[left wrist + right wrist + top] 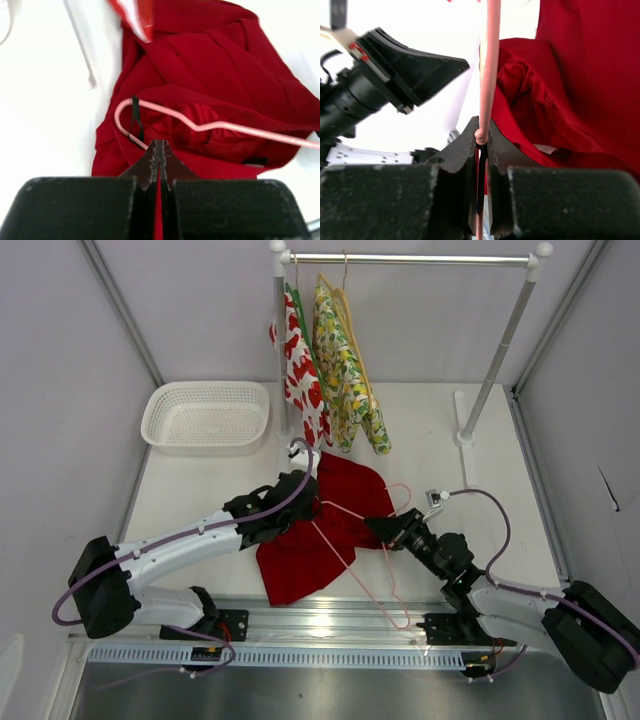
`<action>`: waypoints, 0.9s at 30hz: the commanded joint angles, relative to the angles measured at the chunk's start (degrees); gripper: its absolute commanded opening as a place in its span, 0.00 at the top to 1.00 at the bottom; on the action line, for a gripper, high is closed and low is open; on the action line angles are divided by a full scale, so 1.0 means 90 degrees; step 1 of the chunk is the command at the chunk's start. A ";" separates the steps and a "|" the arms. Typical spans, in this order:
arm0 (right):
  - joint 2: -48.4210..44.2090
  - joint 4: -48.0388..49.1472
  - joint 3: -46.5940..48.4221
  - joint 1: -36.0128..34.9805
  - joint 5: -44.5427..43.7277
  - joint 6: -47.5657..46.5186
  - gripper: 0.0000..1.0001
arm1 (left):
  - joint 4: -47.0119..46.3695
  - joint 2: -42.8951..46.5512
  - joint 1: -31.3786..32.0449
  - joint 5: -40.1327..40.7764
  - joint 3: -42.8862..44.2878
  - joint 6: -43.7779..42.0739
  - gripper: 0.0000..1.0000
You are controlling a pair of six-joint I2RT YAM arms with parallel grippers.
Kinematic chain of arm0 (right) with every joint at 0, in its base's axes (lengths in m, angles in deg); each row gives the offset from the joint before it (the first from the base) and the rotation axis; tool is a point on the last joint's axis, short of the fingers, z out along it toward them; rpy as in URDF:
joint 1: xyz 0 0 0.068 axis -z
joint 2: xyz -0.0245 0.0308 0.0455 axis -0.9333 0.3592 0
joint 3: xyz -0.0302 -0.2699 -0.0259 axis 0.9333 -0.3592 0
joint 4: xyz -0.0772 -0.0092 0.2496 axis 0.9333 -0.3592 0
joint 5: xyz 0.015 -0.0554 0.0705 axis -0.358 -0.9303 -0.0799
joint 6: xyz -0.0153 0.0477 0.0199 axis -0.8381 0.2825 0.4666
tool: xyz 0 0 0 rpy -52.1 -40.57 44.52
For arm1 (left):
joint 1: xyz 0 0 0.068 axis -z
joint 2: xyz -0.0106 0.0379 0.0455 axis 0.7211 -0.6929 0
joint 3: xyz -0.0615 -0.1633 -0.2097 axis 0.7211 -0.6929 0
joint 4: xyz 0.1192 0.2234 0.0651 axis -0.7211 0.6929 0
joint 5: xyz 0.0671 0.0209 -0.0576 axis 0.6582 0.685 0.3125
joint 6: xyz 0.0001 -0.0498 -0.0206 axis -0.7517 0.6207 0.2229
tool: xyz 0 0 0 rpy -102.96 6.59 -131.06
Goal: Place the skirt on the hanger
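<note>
From above, the skirt (300, 558) is being seen crumpled on the table (190, 495) at the middle of the frame, with the hanger (352, 570) lying across it and its wire running out toward five o'clock. The left gripper (305, 490) is being pressed into the cloth's ten o'clock edge. The right gripper (378, 528) is being held at the three o'clock edge, on the pink wire. A white basket (205, 415) is sitting at ten o'clock. At twelve o'clock, a fruit-print garment (300, 370) and a yellow-green garment (345, 380) are hanging from the rack (410, 258).

At the left wrist, the left gripper (159, 145) is being shown pinched tight, a red sliver caught between its jaws: the skirt (210, 65) is being grasped. The hanger (200, 126) is curving out of the folds toward three o'clock.

At the right wrist, the right gripper (481, 134) is being shown clamped on the hanger (489, 60), whose wire is rising to twelve o'clock. The skirt (570, 90) is bunched at two o'clock, and the left arm (410, 70) is showing at ten o'clock.
</note>
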 commanded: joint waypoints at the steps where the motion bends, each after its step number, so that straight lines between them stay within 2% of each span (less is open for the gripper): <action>1: 0.0574 0.1310 -0.0119 -0.0206 0.0104 -0.0488 1.00 | 0.0110 -0.0007 0.0001 0.0510 0.0003 0.0454 1.00; 7: 0.1735 0.2071 0.0244 -0.0441 0.0192 -0.0615 1.00 | 0.0286 -0.0026 -0.0009 0.0657 0.0003 0.0571 1.00; 14: 0.2489 0.2619 0.0469 -0.0499 0.0270 -0.0615 1.00 | 0.0813 0.0061 -0.0057 0.0969 0.0061 0.0883 1.00; 16: 0.2460 0.2512 0.0537 -0.0539 0.0134 -0.0635 1.00 | 0.1086 0.0042 -0.0096 0.1067 0.0061 0.1107 1.00; 21: 0.1904 0.1321 0.0830 -0.0724 -0.0335 -0.1297 1.00 | 0.1283 0.0120 -0.0126 0.1088 -0.0143 0.1372 1.00; 27: 0.2215 0.1037 0.1454 -0.0715 0.0269 -0.1874 1.00 | 0.1321 0.0325 -0.0126 0.0970 -0.0183 0.1460 1.00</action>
